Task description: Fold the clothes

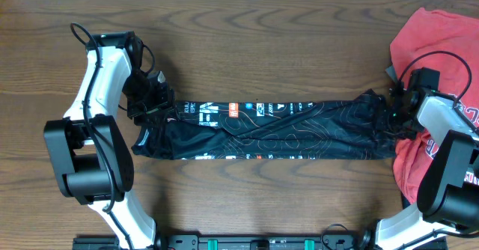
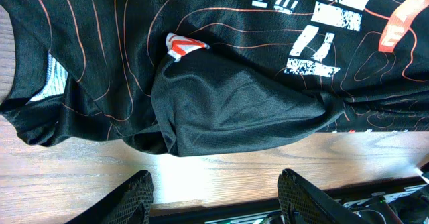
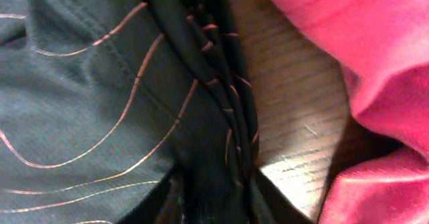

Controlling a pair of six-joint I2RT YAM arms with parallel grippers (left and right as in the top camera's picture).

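Note:
The black jersey [image 1: 269,130] lies in a long folded strip across the table, with orange and white contour lines and white lettering near its left end. My left gripper [image 1: 159,108] hovers at the strip's left end. In the left wrist view its fingers [image 2: 216,196] are spread wide and empty over bare wood, just short of the jersey's bunched edge [image 2: 228,103]. My right gripper [image 1: 392,112] is at the strip's right end. In the right wrist view its fingers [image 3: 216,198] are closing on a gathered bunch of the black fabric [image 3: 100,83].
A red T-shirt [image 1: 438,44] with white lettering lies crumpled at the right edge, touching the jersey's right end and partly under my right arm; it also shows in the right wrist view [image 3: 375,63]. Both arm bases stand at the table's front edge [image 1: 262,242].

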